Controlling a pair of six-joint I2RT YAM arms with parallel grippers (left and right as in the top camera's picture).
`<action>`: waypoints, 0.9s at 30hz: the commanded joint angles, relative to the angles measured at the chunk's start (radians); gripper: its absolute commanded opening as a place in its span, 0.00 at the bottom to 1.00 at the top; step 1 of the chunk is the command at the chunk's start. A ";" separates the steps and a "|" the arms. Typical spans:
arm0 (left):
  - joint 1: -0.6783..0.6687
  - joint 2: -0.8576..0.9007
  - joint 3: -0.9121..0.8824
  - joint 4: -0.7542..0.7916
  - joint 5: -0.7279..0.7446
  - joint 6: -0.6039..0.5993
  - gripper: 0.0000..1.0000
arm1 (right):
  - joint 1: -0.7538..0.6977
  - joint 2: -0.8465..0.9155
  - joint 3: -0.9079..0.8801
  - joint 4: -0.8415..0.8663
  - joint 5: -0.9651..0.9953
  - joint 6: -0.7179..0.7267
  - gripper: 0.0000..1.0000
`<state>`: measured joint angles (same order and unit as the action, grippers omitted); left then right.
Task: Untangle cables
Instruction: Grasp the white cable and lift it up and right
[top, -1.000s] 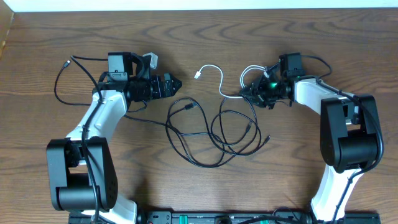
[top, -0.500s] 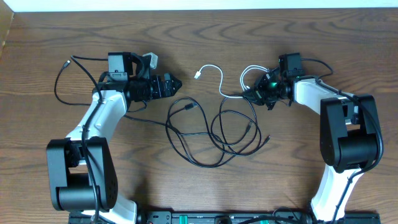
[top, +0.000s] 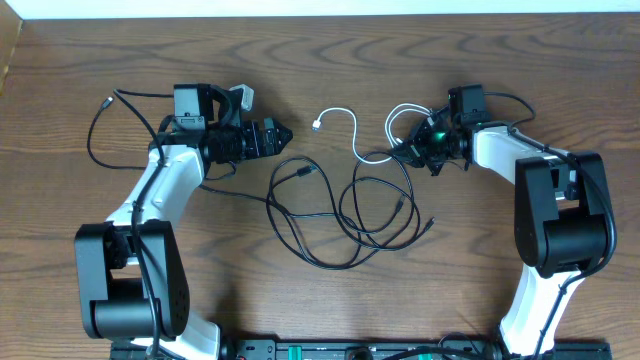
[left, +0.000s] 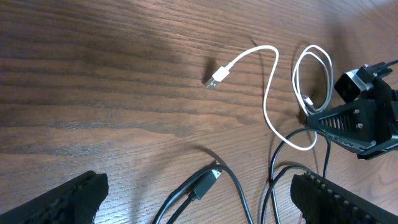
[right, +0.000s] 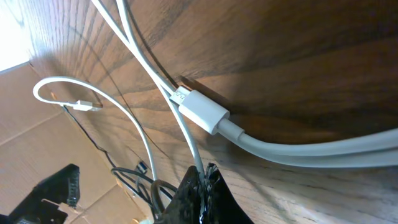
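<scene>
right gripper (right: 200, 183) is pinched closed on the white cable (right: 202, 112) near its plug, at the far middle of the table (top: 500, 60). left gripper (top: 285, 137) gapes wide, empty, beside the black cables (left: 205, 185) looped loosely between the 2 arms.

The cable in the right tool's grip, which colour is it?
It is white: the cable in the right tool shows best in the right wrist view.

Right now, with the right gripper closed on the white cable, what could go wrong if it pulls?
The white cable loops beside the right gripper; pulling may cinch that loop. It also overlaps the black cables, which could drag along, since the left gripper is open and holds nothing.
</scene>
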<state>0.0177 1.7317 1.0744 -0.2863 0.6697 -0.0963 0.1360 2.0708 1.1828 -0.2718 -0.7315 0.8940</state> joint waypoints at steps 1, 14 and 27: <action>0.002 0.006 0.021 0.000 -0.008 0.010 1.00 | -0.002 0.005 0.008 -0.001 0.000 -0.050 0.01; 0.002 0.006 0.021 0.000 -0.008 0.010 1.00 | -0.019 -0.245 0.008 -0.158 0.324 -0.354 0.01; 0.002 0.006 0.021 0.000 -0.008 0.010 1.00 | -0.021 -0.586 0.008 -0.172 0.419 -0.413 0.01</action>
<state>0.0177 1.7317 1.0744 -0.2863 0.6697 -0.0963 0.1200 1.5425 1.1828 -0.4519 -0.3279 0.5045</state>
